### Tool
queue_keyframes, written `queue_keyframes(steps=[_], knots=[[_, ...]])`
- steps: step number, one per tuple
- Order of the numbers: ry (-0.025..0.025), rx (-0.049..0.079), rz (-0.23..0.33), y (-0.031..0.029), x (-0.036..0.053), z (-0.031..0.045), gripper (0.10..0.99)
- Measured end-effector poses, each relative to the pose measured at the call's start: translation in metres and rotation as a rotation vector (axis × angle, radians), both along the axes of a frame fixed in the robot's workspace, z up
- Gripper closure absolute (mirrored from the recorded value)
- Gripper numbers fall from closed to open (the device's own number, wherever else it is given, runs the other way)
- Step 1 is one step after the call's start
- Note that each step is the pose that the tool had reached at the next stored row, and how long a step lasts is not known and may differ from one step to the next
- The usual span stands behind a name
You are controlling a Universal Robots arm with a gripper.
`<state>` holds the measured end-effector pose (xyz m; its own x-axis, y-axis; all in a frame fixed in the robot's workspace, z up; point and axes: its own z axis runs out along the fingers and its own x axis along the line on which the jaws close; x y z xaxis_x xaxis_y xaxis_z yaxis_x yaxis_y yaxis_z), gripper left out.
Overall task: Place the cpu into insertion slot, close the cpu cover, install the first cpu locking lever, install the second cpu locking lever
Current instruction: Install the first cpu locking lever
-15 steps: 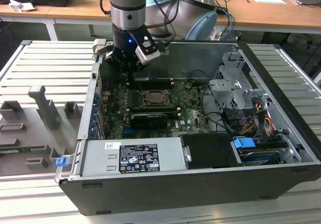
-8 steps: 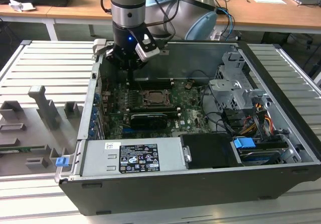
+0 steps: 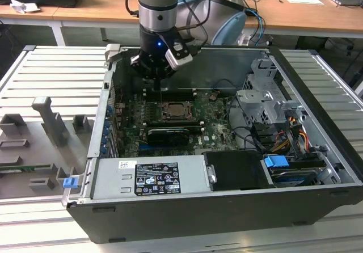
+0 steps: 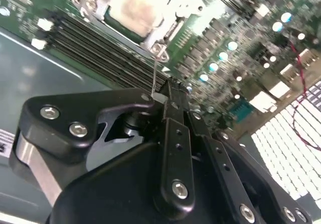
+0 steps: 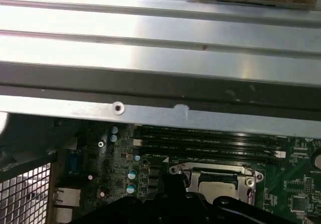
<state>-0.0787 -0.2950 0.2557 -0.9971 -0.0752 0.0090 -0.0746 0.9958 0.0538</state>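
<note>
The arm hangs low inside the open computer case (image 3: 227, 213), which sits on the ribbed metal counter (image 3: 51, 77). In the exterior view the pincer (image 3: 157, 87) is down at the far edge of the socket, just above the motherboard (image 3: 215, 131).

The cpu (image 3: 173, 111) is in the insertion slot. Its pale metal face shows flat and square in both wrist views (image 4: 131, 8) (image 5: 216, 188). The cpu cover (image 4: 174, 29) is down over it, and the silver frame (image 5: 220, 169) wraps the chip's edges while the centre shows through the cut-out.

Now to the second wrist view: the pincer (image 4: 168, 89) has its fingers drawn together, tip against tip. A thin wire locking lever (image 4: 155, 71) rises from the corner of the socket and runs straight to the side of those tips, touching them. Whether the wire is pinched between the fingers or only resting against them cannot be told.

The dark memory slots (image 4: 90, 48) (image 5: 205, 142) lie just beside the socket, between it and the case wall. On the near side of the socket in the exterior view is the long black graphics card (image 3: 167, 134), and the grey power supply (image 3: 150, 176) sits nearer the camera. Grey fixture blocks (image 3: 51, 119) stand on the counter at the exterior view's left, well apart from the arm.
</note>
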Motion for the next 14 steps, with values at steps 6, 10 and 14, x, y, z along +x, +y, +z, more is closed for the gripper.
queue_keyframes(steps=[6,10,14], knots=[[0.0001,0.001,-0.004,0.0000,0.0186,-0.0042,0.980],[0.0004,0.030,-0.012,-0.0001,0.0205,-0.0069,0.980],[0.0003,0.042,-0.019,-0.0003,0.0229,-0.0115,0.980]])
